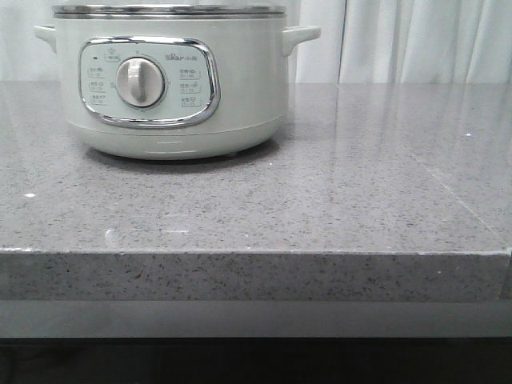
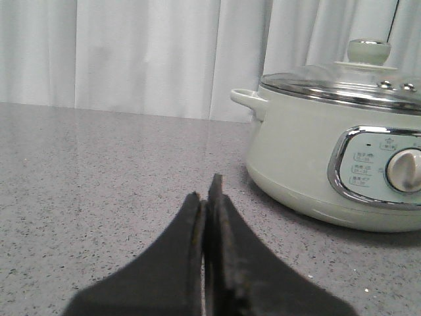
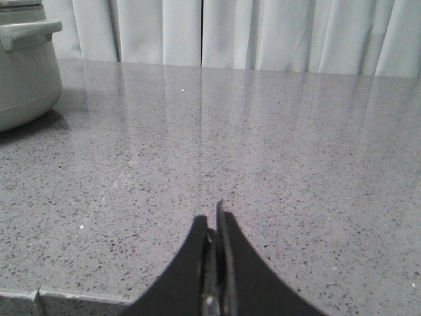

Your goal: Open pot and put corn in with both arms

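Both the left claw point(image 2: 209, 197) and the right claw point(image 3: 214, 224) are seen pressed together, with nothing held and nothing touched. The pot point(image 1: 168, 80) is set far left on the counter point(image 1: 336, 200), its lid point(image 2: 348, 76) on

Ahead of my left jaws, the pot point(image 2: 329, 164) runs off the picture's edge past its dial point(image 2: 404, 170), and the panel's small labels are too tiny to read. From my right jaws only one handle point(image 3: 29, 31) and a slice of its wall show. The front view crops its lid.
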